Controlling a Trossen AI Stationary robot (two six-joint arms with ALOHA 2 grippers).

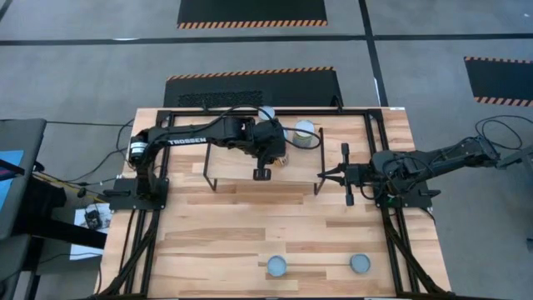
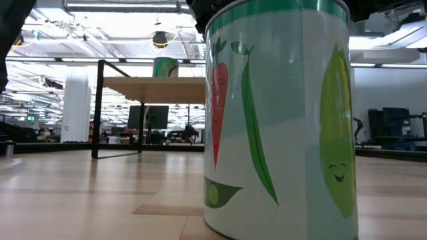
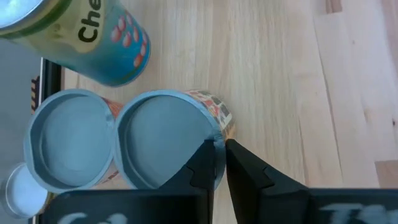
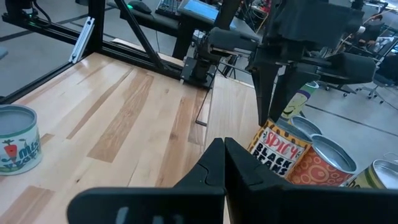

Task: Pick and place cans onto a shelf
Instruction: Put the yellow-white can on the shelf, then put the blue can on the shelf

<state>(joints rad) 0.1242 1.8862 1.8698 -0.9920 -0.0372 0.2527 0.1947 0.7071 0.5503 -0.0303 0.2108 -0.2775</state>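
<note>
My left gripper (image 1: 273,160) hangs over the shelf (image 1: 241,171), fingers down, shut on the rim of an orange "Spicy Black Beans" can (image 4: 283,152), which also shows in the left wrist view (image 3: 161,137). A second orange can (image 3: 71,146) stands touching it, and a teal can (image 3: 93,43) stands beyond them. Another can (image 1: 305,132) stands farther back on the shelf. Two cans (image 1: 276,266) (image 1: 360,263) stand on their bases near the table's near edge. My right gripper (image 1: 326,175) is shut and empty beside the shelf's right legs. My left gripper pinches the bean can's top rim (image 3: 217,138), one finger over the lid and one outside the wall. The fingers (image 4: 272,93) come from above, pointing down. The can is upright beside its neighbour; my right gripper hides its base.
The shelf's thin black legs (image 1: 204,173) (image 1: 319,179) stand on the plank tabletop (image 1: 250,233). A large vegetable-label can (image 2: 280,120) fills the low view; the shelf (image 2: 153,83) with a green can (image 2: 165,67) shows behind it. A black frame (image 1: 250,111) runs along the far edge.
</note>
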